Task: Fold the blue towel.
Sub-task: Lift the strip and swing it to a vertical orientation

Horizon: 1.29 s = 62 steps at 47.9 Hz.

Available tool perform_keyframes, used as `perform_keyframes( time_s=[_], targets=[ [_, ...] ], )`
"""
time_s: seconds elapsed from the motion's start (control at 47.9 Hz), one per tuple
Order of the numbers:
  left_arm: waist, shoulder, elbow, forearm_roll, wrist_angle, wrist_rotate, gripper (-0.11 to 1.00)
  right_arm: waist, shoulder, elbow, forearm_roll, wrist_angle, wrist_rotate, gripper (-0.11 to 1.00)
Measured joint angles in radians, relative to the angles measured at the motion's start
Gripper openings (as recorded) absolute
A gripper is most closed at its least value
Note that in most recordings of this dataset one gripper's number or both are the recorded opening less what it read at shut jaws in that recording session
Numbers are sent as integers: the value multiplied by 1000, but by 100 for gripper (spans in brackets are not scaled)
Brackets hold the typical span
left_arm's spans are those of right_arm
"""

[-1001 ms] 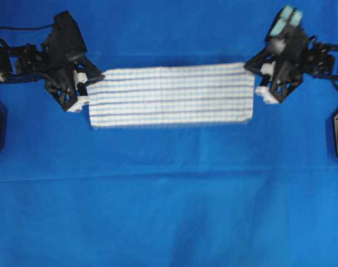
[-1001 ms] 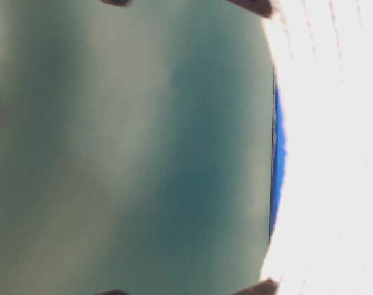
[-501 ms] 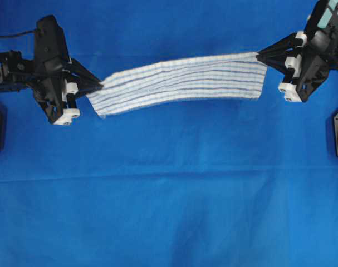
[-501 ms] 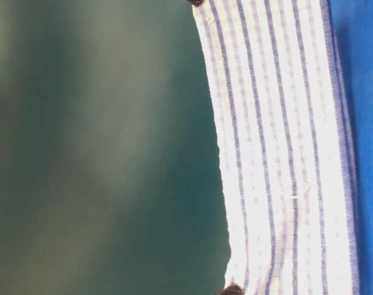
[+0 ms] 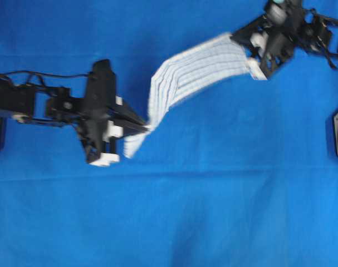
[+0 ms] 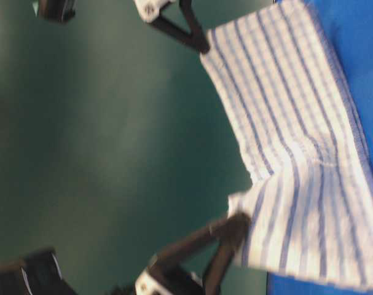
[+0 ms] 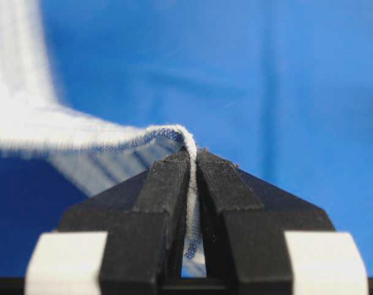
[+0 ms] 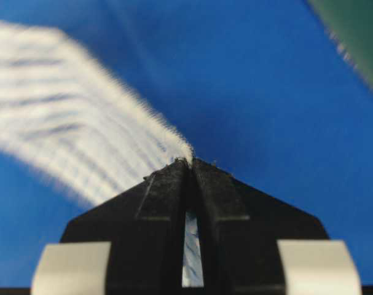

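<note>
Above blue table cloth (image 5: 213,211), blue-striped white towel (image 5: 185,75) pinched between left gripper (image 5: 145,128) and right gripper (image 5: 235,38).

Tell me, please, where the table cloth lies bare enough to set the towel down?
Bare: the near half of the table cloth, below the left claw. Crowded: the far strip, where the blue-striped white towel hangs between that and the right claw.
</note>
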Motion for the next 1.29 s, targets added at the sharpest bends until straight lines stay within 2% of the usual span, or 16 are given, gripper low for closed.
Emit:
perform_keyframes(
  time_s=[0.271,0.417,0.584,0.814,1.126,1.293],
  targets=[
    [-69,147,-179,0,0,6,1,-74,156,-167,-64,-18,0,4],
    [-84,218,-262,0,-3,12,1,-89,216,-239,-75,-18,-2,4],
    [-83,262,-314,0,-17,12,1,-86,252,-293,-84,-18,-2,4],
    [-81,311,-380,2,-72,12,1,-91,245,-281,-86,-11,-2,4],
    [-75,491,-548,0,-141,18,1,-140,124,-138,-86,34,0,4],
    [-75,551,-597,0,-169,17,1,-144,101,-114,-86,81,-2,4]
  ],
)
